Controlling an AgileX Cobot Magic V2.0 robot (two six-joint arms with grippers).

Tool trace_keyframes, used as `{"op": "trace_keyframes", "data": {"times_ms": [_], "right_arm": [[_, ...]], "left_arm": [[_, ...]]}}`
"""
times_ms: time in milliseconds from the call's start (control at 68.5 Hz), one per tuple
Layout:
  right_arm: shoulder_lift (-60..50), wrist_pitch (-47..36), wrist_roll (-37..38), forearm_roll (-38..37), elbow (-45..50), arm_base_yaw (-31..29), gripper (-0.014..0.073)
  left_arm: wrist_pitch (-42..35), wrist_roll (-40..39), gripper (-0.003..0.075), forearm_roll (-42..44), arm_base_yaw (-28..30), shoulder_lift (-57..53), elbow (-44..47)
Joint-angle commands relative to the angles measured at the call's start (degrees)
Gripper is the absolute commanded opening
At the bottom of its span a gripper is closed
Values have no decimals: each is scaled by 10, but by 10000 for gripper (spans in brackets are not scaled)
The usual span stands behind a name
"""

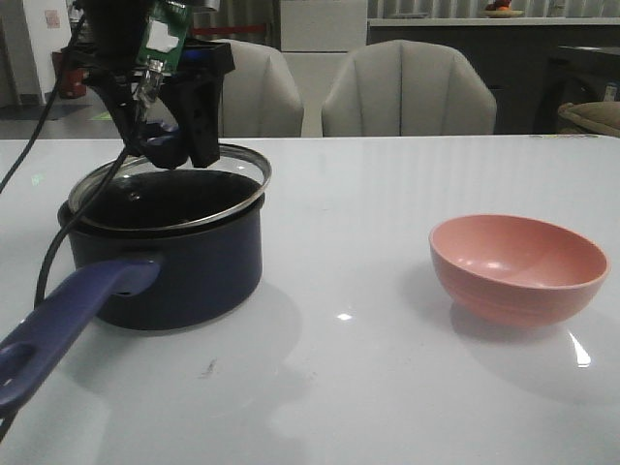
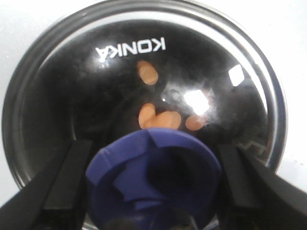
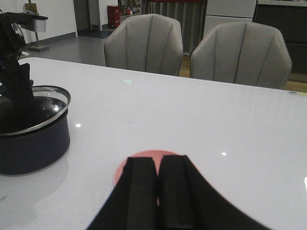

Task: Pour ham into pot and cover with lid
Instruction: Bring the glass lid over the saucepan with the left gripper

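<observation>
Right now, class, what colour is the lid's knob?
Blue-purple; the left wrist view shows the knob best.

The light is soft and a bit dim, and it comes from above. Small bright dots shine on the white table (image 1: 387, 387). The pink bowl (image 1: 518, 266) and the pot (image 1: 179, 257) drop pale, fuzzy shadows on it. In the left wrist view a strong white glare sits on the glass lid (image 2: 144, 86) (the ham (image 2: 148, 74) shows through as blurry orange spots). The blue knob (image 2: 153, 179) up close looks soft. The front view looks gray and grainy.
</observation>
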Motion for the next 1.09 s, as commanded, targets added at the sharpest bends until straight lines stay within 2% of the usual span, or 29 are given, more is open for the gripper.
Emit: {"op": "trace_keyframes", "data": {"times_ms": [0, 1080], "right_arm": [[4, -46, -2, 2, -16, 0, 145], [4, -46, -2, 2, -16, 0, 145]], "left_arm": [[15, -2, 193, -6, -4, -32, -24], [15, -3, 195, 2, 3, -55, 14]]}}
